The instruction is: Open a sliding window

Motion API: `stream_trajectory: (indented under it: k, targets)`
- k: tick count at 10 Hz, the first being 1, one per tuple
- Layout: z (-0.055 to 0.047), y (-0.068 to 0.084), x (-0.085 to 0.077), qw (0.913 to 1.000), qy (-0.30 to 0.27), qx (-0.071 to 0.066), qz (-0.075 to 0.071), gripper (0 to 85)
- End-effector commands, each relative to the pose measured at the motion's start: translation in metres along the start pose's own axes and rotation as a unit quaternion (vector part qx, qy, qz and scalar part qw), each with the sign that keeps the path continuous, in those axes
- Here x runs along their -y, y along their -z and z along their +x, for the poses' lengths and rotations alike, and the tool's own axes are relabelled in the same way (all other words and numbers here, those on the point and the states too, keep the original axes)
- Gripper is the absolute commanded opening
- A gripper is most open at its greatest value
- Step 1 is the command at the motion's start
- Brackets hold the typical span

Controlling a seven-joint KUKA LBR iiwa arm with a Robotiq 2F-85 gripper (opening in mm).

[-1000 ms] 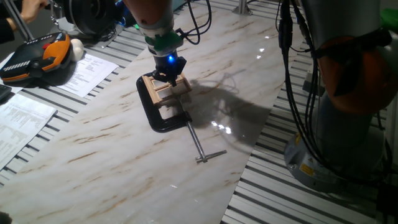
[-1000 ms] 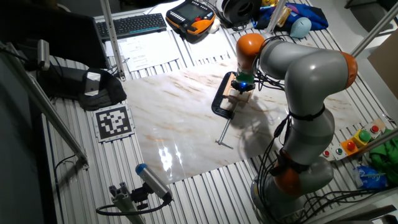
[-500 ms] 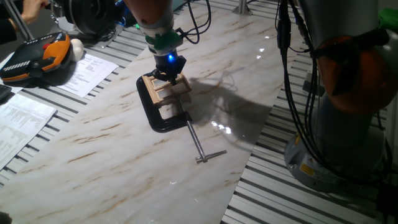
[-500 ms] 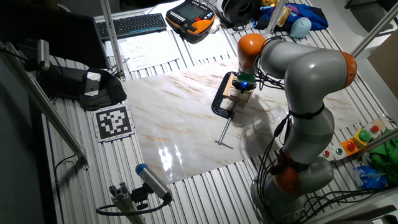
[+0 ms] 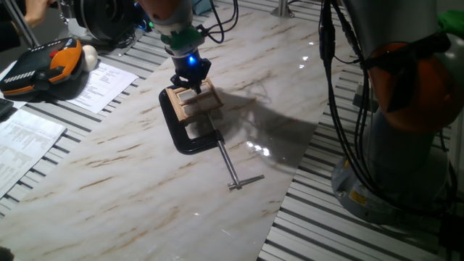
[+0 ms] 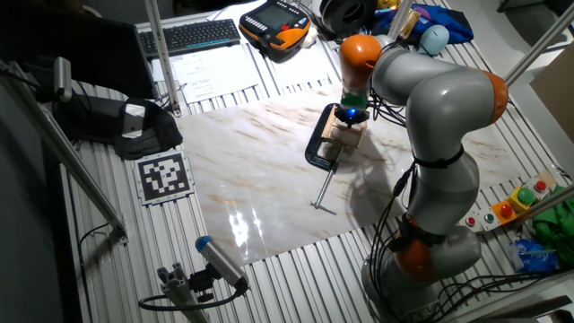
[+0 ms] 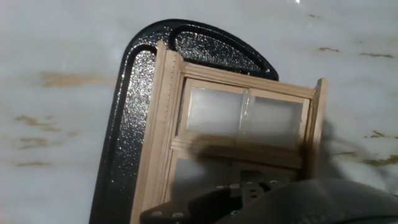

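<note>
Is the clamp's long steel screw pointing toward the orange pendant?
No, the steel screw runs from the black C-clamp away from the orange pendant.

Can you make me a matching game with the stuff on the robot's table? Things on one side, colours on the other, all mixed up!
Things:
1. sliding window
2. C-clamp
3. light on the end effector
4. table

Colours:
A. blue
B. white marble with brown streaks
C. light tan wood
D. black

Right pairs: 1-C, 2-D, 3-A, 4-B
</note>
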State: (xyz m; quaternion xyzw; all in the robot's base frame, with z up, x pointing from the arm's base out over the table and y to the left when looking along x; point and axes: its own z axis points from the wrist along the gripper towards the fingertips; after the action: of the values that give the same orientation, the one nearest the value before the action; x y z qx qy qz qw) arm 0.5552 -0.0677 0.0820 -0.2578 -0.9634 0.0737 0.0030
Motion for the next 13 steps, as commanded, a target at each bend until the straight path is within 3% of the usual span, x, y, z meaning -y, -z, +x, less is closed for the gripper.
stream_trajectory:
  k: [1, 3, 9, 11, 12, 13]
  targets:
    - [-0.0028, -0.0007, 0.0012, 1.0000, 0.002, 0.002, -0.001, 0.0]
    - [-0.0058, -0.0005, 0.0005, 0.9999, 0.002, 0.010, -0.001, 0.0]
    - [-0.0073, 0.0036, -0.0028, 0.9999, 0.004, 0.014, 0.004, 0.0]
    - [-0.0074, 0.0049, -0.0033, 0.9995, 0.010, 0.029, 0.005, 0.0]
    - [-0.0074, 0.0070, -0.0037, 0.9992, 0.014, 0.034, 0.013, 0.0]
    - [-0.0081, 0.0078, -0.0063, 0.9993, 0.017, 0.033, 0.009, 0.0]
